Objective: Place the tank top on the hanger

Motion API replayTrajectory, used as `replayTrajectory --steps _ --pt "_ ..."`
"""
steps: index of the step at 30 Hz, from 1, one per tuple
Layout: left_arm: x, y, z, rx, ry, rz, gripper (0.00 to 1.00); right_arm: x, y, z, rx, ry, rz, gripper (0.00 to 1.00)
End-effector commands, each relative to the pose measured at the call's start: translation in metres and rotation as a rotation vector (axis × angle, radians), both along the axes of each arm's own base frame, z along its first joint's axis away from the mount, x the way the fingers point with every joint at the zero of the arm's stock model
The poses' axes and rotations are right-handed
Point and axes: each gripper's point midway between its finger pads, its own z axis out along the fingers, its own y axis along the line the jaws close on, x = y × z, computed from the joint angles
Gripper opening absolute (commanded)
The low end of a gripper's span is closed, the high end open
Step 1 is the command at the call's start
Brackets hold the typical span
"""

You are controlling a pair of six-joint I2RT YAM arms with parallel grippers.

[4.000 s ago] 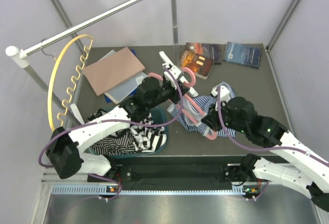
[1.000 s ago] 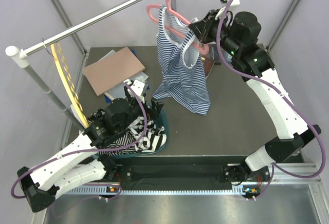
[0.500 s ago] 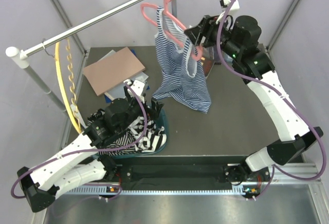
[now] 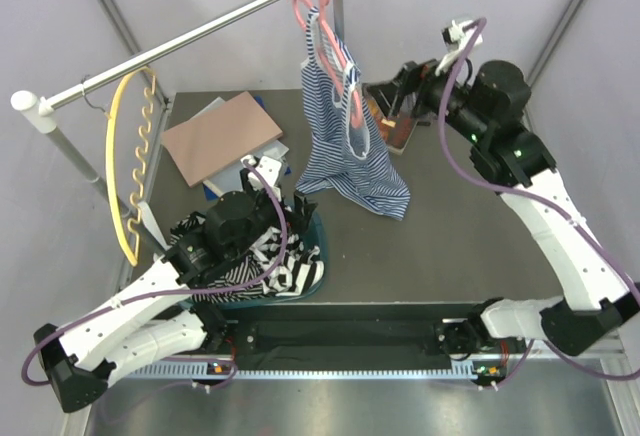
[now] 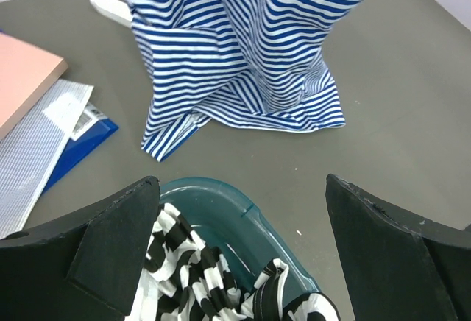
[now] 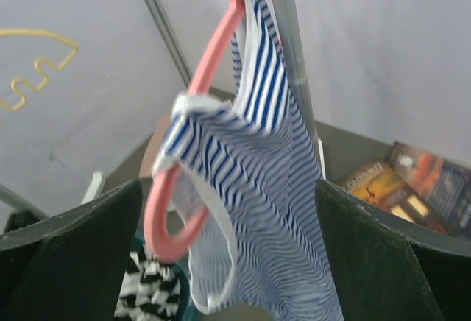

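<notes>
- The tank top [image 4: 350,151] is hung on the pink hanger [image 6: 206,57], whose hook sits over the rail [image 4: 200,31]. All of it is straight ahead of the right gripper [image 4: 392,84] and just clear of it.
- The right gripper's jaws are spread wide with nothing between them, and no contact with cloth or plastic is seen from the wrist view.
- The left gripper [image 4: 268,178] is parked low, also spread wide and empty. The teal basin [image 5: 221,197] of black-and-white striped garments [image 5: 188,284] is right under it, and the tank top's hem is a bit beyond its fingertips, apparently resting on the table [image 5: 412,115].
- The job is judged pretty much done. One strap is bunched up near the hanger's lower end, so the fit could be called a bit lopsided.
- Handling-wise, the top is judged light, thin and floppy. It will sag and slide on the smooth plastic if tugged.
- If a fix is wanted, a pinch on the white-trimmed strap or armhole edge is suggested, since that seam is thicker and less likely to slip than the body cloth.
- The hanger is judged stiff and light. It's better gripped on its curved arm than on the hook, as a bump could swing it along the rail.
</notes>
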Motion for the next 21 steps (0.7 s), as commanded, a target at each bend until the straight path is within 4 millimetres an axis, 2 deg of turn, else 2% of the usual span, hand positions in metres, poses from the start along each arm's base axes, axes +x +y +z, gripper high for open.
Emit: replayTrajectory --steps 1,5,6,7,8,9,10,11,13,14,16,17,21 --pt "0.002 0.011 -0.003 -0.025 0.017 0.068 0.99 -0.032 -0.034 0.012 0.024 -0.112 -0.069 0.99" --pt "0.001 0.022 -0.01 -0.033 0.042 0.122 0.99 -0.052 -0.058 -0.024 0.005 -0.091 -0.133 1.0" --pt "0.0 0.024 -0.011 -0.039 0.046 0.133 0.99 -0.059 -0.065 -0.044 -0.011 -0.074 -0.151 1.0" --pt "-0.001 0.026 -0.016 -0.047 0.058 0.143 0.99 -0.06 -0.073 -0.054 -0.021 -0.063 -0.184 1.0" --pt "-0.002 0.029 -0.016 -0.057 0.059 0.152 0.99 -0.06 -0.074 -0.083 -0.056 -0.018 -0.189 1.0" --pt "-0.003 0.032 -0.018 -0.062 0.061 0.168 0.99 -0.064 -0.084 -0.089 -0.056 -0.016 -0.224 1.0" --pt "-0.004 0.033 -0.022 -0.072 0.075 0.175 0.99 -0.065 -0.09 -0.104 -0.073 0.012 -0.254 1.0" --pt "-0.006 0.036 -0.021 -0.078 0.076 0.181 0.99 -0.064 -0.094 -0.131 -0.099 0.061 -0.27 1.0" --pt "-0.009 0.038 -0.026 -0.085 0.086 0.183 0.99 -0.069 -0.102 -0.15 -0.092 0.095 -0.299 1.0" --pt "-0.01 0.04 -0.024 -0.096 0.08 0.183 0.99 -0.07 -0.105 -0.173 -0.107 0.132 -0.306 1.0" --pt "-0.012 0.044 -0.03 -0.1 0.089 0.2 0.99 -0.075 -0.109 -0.181 -0.084 0.137 -0.32 1.0" --pt "-0.012 0.046 -0.029 -0.107 0.087 0.206 0.99 -0.077 -0.11 -0.194 -0.088 0.155 -0.323 1.0" --pt "-0.015 0.048 -0.028 -0.117 0.088 0.211 0.99 -0.082 -0.114 -0.2 -0.066 0.15 -0.331 1.0"
